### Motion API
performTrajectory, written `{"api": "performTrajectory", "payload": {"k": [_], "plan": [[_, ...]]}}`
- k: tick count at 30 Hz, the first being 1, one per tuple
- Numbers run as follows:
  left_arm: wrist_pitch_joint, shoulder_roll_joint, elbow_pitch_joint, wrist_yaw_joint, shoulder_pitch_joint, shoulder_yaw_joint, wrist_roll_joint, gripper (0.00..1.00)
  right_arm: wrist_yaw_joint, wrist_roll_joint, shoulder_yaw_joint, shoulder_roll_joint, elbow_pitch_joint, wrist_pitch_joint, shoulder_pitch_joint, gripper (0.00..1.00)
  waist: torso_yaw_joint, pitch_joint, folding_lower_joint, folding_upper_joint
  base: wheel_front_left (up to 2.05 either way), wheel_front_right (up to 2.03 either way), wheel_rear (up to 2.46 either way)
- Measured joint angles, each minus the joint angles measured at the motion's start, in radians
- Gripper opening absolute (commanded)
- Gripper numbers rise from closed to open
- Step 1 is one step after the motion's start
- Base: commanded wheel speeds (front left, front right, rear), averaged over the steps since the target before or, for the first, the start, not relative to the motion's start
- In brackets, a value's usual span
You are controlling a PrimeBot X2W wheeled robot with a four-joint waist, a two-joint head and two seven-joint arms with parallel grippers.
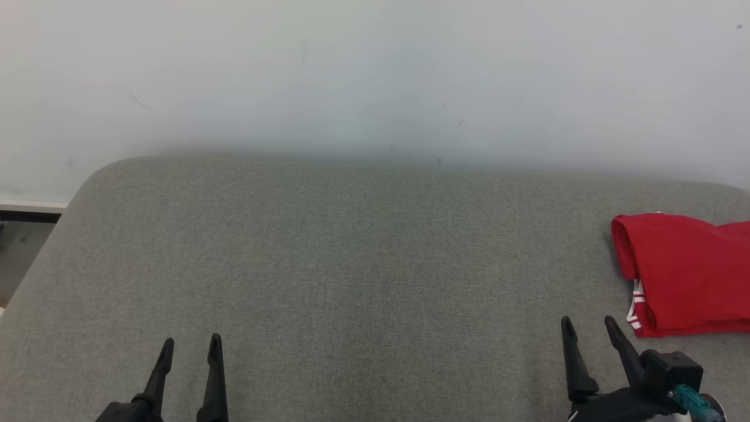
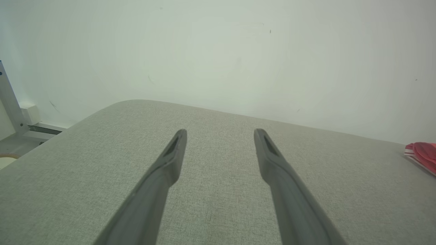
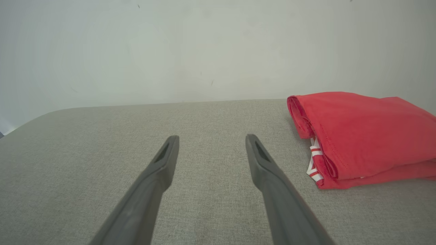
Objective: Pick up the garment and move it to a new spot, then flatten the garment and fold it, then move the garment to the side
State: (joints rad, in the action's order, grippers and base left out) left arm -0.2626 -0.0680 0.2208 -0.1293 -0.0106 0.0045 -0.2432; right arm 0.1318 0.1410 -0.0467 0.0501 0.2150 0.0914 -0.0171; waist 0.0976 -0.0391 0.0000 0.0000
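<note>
At 3 o'clock on the grey tabletop (image 1: pixel 351 252) lies the folded red garment (image 1: pixel 685 272) — touched by neither pincer. At 7 o'clock the left pincer (image 1: pixel 192 343) and at 5 o'clock the right pincer (image 1: pixel 587 321) both stand wide — holding nothing.

A grey woven-fabric worktop (image 1: pixel 351 264) with rounded corners, pushed up against a plain, matte off-white wall (image 1: pixel 375 70).
The wall rises straight behind the worktop's far edge and carries a few small dark scuffs (image 1: pixel 139 101) above it; a soft band of shadow lies along that far edge, and the light is otherwise even and diffuse. Past the worktop's far left corner a white skirting strip (image 1: pixel 32 206) runs along the wall's foot with a dark band under it, and below that lies a dull grey floor (image 1: pixel 20 252). Beyond that same corner a slanting white metal post (image 2: pixel 8 98) leans by the wall, with a small white box (image 2: pixel 30 114) beside it.
</note>
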Motion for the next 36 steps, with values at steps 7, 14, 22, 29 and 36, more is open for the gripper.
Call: {"api": "performTrajectory", "payload": {"k": [7, 14, 22, 29, 36], "plan": [[0.000, -0.006, 0.000, 0.000, 0.000, -0.006, -0.006, 1.00, 0.000, 0.008, 0.005, 0.000, 0.001, 0.000, 0.000, 1.00, -0.003, 0.006, 0.0001, 0.0000, 0.00, 0.00, 0.00], [0.000, -0.009, 0.000, 0.000, 0.000, -0.008, -0.007, 1.00, 0.000, 0.017, 0.006, 0.000, 0.004, 0.001, 0.000, 1.00, -0.007, 0.012, 0.0001, 0.0000, 0.00, 0.00, 0.00], [0.001, -0.007, 0.022, 0.000, 0.007, -0.017, -0.006, 0.00, 0.000, 0.025, 0.011, -0.001, 0.031, 0.005, 0.003, 0.00, -0.009, 0.013, 0.0001, 0.0000, 0.00, 0.00, 0.00], [0.028, -0.001, 0.057, 0.000, 0.026, -0.018, -0.077, 0.00, 0.000, 0.098, -0.005, -0.004, 0.064, -0.014, 0.018, 0.00, -0.013, 0.014, 0.0001, 0.0000, 0.00, 0.00, 0.00], [0.063, 0.000, 0.064, 0.000, 0.005, -0.014, -0.202, 0.00, 0.000, 0.233, -0.015, -0.004, 0.057, -0.030, 0.018, 0.00, -0.018, 0.016, 0.0001, 0.0000, 0.00, 0.00, 0.00]]}}
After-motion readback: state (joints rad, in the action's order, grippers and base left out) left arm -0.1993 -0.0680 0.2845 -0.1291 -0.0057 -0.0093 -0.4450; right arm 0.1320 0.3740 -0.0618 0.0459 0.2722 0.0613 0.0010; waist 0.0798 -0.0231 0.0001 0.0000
